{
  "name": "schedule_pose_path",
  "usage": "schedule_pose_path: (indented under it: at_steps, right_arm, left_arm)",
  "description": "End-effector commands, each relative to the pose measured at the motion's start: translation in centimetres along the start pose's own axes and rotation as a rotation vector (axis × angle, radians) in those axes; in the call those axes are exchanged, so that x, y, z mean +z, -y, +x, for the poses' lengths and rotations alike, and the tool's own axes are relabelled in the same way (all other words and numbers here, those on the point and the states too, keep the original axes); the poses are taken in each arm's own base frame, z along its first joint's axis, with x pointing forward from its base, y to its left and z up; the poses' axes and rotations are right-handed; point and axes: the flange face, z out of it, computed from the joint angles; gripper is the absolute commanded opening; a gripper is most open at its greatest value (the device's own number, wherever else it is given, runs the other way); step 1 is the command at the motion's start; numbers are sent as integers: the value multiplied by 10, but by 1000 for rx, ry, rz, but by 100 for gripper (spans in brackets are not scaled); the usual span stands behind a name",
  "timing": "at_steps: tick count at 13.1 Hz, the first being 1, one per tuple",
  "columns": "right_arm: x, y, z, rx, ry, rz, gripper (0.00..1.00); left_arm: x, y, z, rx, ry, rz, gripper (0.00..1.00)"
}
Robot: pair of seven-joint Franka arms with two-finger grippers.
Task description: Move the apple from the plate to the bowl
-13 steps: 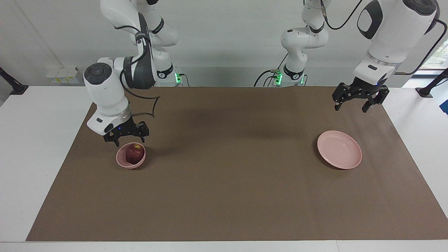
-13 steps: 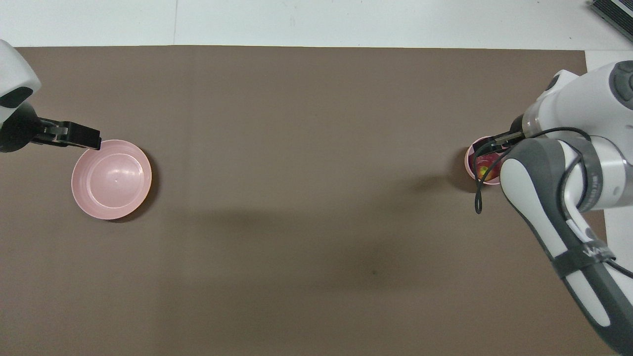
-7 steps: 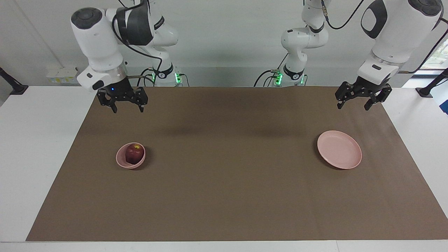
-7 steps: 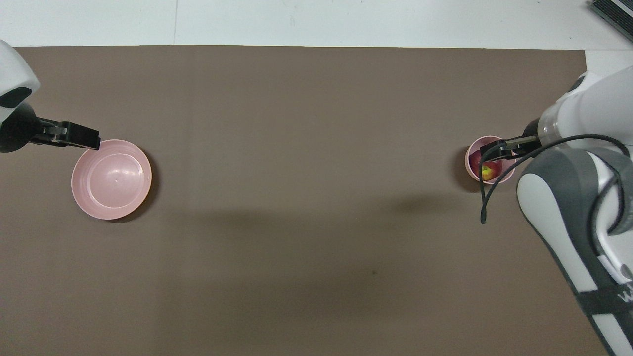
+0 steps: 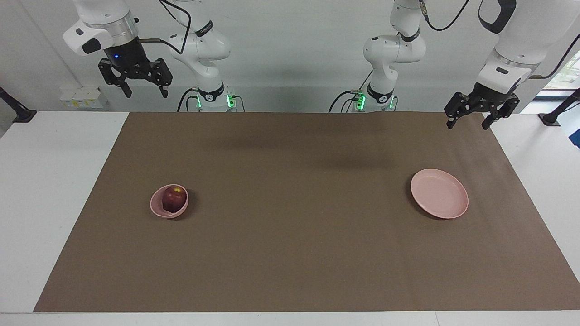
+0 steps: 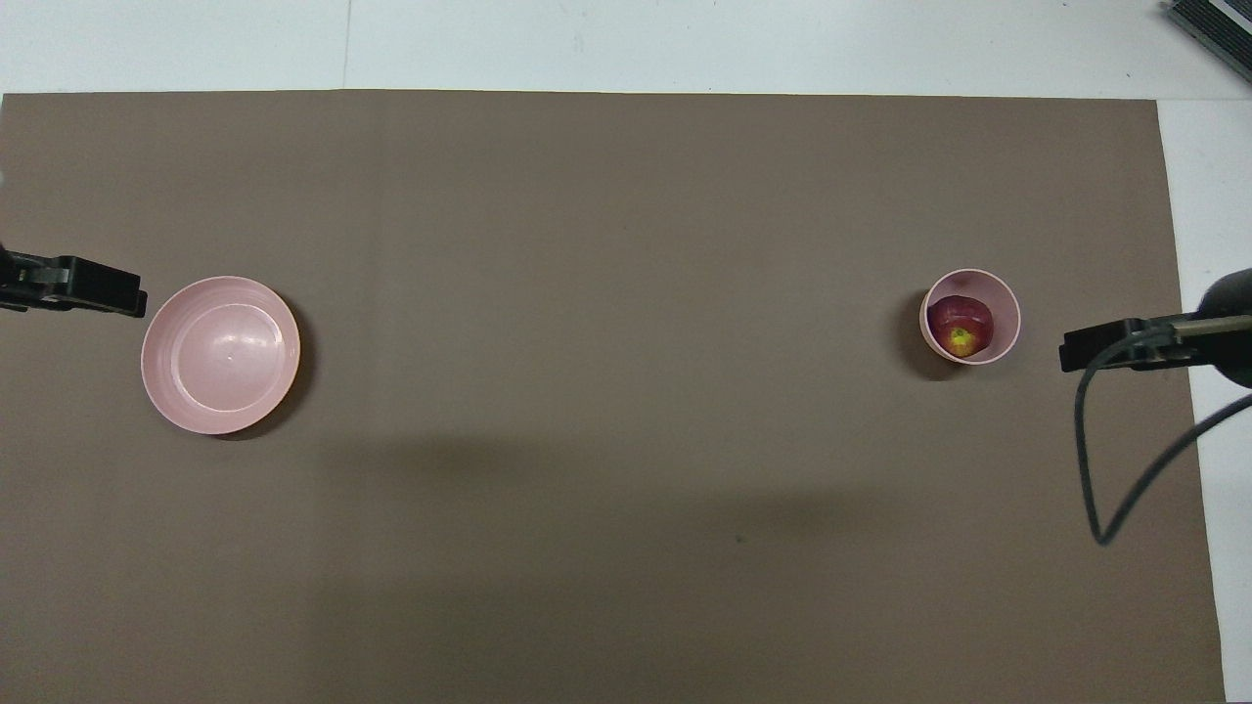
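**Apple in bowl; both arms clear**

Apple (image 5: 174,198) sits inside the bowl (image 5: 168,208), toward the right arm's end of the counter (image 5: 290,271). Plate (image 5: 439,193) bare, well apart, toward the left arm's end. Transfer looks complete; nothing visibly left but parking the arms.

Right claw (image 5: 135,78) raised high, fingers apart, holding nothing. Left claw (image 5: 480,109) raised over the mat corner near the plate, fingers apart, holding nothing.

Wide open mat between bowl and plate. Bowl well inside the mat's edges.
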Motion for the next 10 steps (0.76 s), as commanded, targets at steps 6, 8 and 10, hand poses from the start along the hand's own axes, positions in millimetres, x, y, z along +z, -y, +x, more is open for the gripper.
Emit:
schedule_pose_path:
  at_steps: [6, 8, 10]
  right_arm:
    - [7, 0, -8, -3, 24, 24, 100]
    - [7, 0, -8, 0, 25, 25, 100]
    - [6, 0, -6, 0, 21, 24, 100]
  left_arm:
    - [-1, 6, -6, -7, 12, -1, 100]
    - [-2, 1, -5, -1, 12, -2, 100]
    - [-6, 1, -12, 8, 33, -5, 100]
